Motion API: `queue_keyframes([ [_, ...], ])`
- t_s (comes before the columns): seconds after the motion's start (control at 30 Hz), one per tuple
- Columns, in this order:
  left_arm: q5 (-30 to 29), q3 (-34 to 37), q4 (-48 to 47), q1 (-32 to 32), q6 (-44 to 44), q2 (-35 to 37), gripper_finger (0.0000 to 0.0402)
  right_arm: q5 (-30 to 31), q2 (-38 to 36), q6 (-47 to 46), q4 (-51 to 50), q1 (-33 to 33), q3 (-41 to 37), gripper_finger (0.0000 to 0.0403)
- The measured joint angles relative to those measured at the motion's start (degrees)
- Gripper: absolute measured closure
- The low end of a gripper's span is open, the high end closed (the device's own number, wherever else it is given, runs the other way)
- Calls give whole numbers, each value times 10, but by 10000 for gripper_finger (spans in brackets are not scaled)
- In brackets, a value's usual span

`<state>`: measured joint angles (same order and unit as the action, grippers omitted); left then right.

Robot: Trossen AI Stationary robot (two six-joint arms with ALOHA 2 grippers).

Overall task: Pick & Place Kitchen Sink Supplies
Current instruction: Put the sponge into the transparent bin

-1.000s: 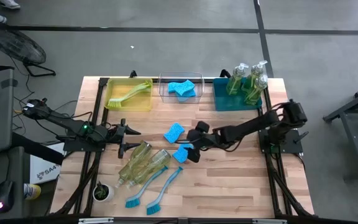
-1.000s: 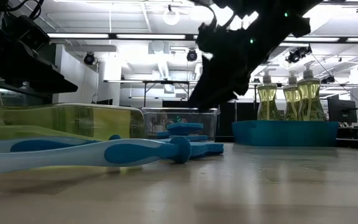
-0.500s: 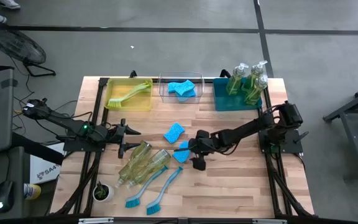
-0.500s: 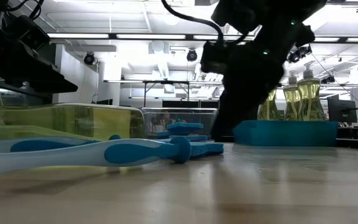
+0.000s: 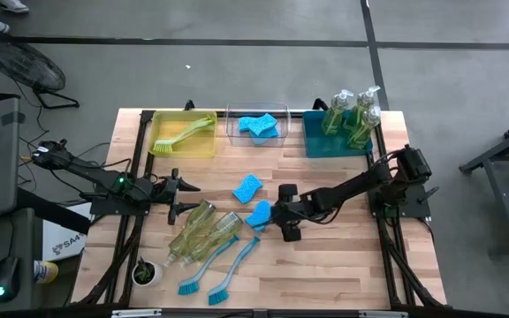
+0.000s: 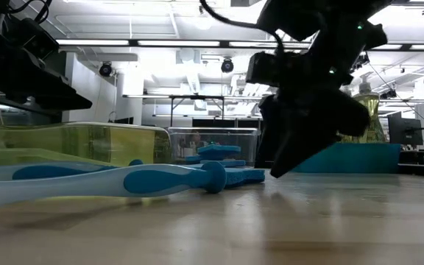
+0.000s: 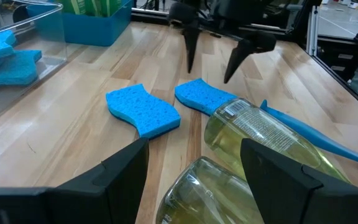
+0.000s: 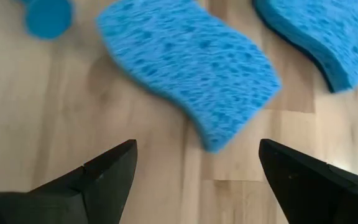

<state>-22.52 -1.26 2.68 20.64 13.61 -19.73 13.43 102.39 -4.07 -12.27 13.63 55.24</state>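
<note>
Right gripper (image 5: 275,215) is being held low at frame centre, fingers spread, facing a sponge (image 5: 258,215). Bare table (image 5: 343,265) is lying lower right.

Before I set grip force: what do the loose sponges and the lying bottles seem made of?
Sponges: soft porous foam, matte; open pores show across the top. Bottles: likely clear glossy plastic; the yellow-green liquid shows through and highlights glint on the wall.

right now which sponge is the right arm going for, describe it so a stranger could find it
Start at the clear bin at the table's far edge and come toward the near edge to two loose blue sponges. The target sponge is the nearer one, beside the fallen soap bottles. Unlike the other sponge, it lies just ahead of the right gripper's open fingers.
</note>
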Motion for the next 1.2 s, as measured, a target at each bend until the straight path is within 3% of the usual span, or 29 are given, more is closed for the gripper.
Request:
queue_keyframes([
  [0.33, 0, 0, 0, 0, 0, 0, 151, 42, 0, 118, -3, 4, 0, 73],
  [0.8, 0, 0, 0, 0, 0, 0, 151, 40, 39, 211, 60, 10, 2, 90],
  [1.2, 0, 0, 0, 0, 0, 0, 151, 46, 41, 204, 51, 10, 1, 175],
])
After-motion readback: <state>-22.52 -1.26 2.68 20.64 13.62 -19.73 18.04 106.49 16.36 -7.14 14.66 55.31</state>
